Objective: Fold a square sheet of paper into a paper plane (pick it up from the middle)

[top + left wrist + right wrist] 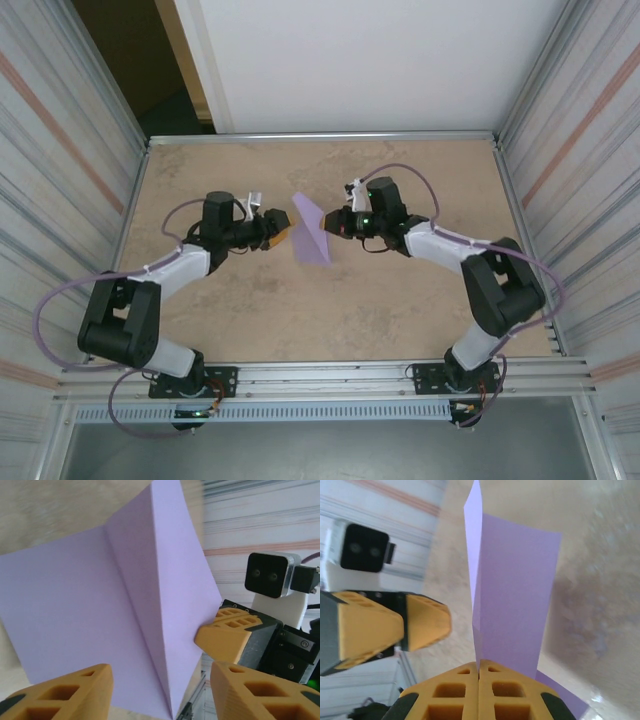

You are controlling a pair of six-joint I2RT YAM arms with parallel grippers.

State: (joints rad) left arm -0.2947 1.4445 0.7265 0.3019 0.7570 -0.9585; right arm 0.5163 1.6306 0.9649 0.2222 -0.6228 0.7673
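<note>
The square sheet of paper (312, 232) is lavender and folded along a centre crease, and it stands on edge above the table's middle. My right gripper (328, 226) is shut on its right edge. In the right wrist view the shut orange pads (479, 669) pinch the sheet (515, 595) where the layers meet. My left gripper (283, 232) sits just left of the sheet with its jaws open. In the left wrist view the crease (145, 630) runs down between my left fingers (65, 695) without touching them. The right gripper's fingertips (220, 640) clamp the sheet's right edge.
The tan table (300, 310) is walled by ribbed grey panels left and right (570, 150), with a metal rail along the near edge (330, 375). The two arms reach inward from their bases (190, 380) and meet at the middle.
</note>
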